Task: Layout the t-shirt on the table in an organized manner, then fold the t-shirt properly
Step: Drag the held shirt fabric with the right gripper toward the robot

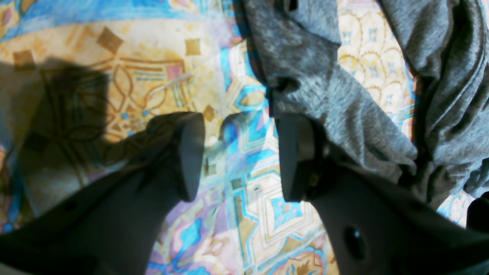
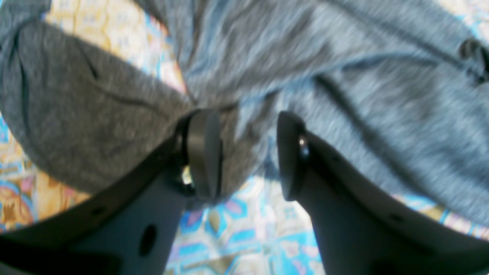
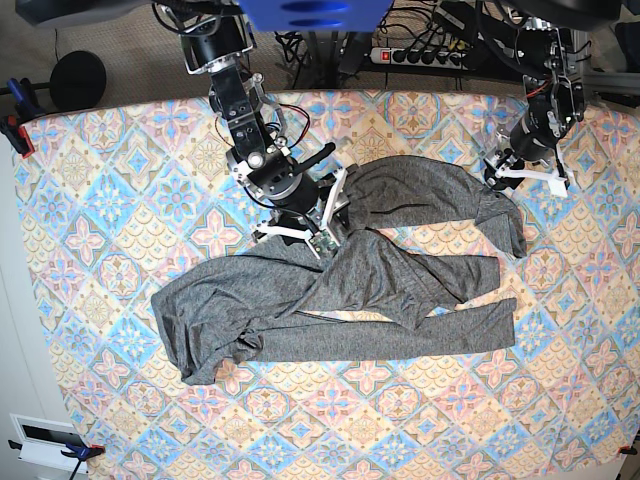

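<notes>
We see the table [image 3: 120, 160], covered edge to edge in its blue, pink and cream tile pattern. Across its middle sprawls the t-shirt [image 3: 400, 285], dark heather-grey, rumpled and twisted rather than flat, with one mass bunched toward the base view's lower left and a strip reaching up toward the right. The right gripper [image 2: 248, 154] hovers over the shirt near its centre, jaws parted, grey fabric lying under and between them (the view is blurred, so we cannot tell whether they touch it). The left gripper [image 1: 240, 156] sits at the shirt's far upper end, jaws part open over bare patterned cloth, one finger just beside a fold.
</notes>
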Action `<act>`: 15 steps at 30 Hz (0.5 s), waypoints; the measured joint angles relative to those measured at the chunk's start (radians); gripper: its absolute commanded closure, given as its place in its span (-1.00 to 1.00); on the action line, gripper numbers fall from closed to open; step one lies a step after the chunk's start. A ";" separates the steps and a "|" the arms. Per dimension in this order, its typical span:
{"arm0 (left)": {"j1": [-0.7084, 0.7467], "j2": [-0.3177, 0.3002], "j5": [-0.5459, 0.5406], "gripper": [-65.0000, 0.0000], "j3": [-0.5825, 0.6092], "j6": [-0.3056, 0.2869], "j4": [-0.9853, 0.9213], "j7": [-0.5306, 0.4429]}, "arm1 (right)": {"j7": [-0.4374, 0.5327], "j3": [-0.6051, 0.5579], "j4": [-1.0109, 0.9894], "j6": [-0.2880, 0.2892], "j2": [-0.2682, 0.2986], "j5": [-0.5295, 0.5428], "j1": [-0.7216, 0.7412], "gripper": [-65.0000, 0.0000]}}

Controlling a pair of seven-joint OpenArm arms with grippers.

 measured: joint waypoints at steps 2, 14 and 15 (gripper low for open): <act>0.000 0.000 0.000 0.04 -0.002 0.000 0.000 0.002 | 0.003 -0.002 0.000 -0.001 0.001 -0.001 0.001 0.27; 0.000 0.000 -0.001 0.04 -0.003 0.000 0.000 0.003 | 0.007 -0.003 -0.051 -0.001 0.000 0.000 0.000 0.28; 0.000 0.000 -0.001 0.04 -0.003 0.000 0.000 0.003 | 0.011 -0.006 -0.058 -0.001 0.000 0.000 0.000 0.28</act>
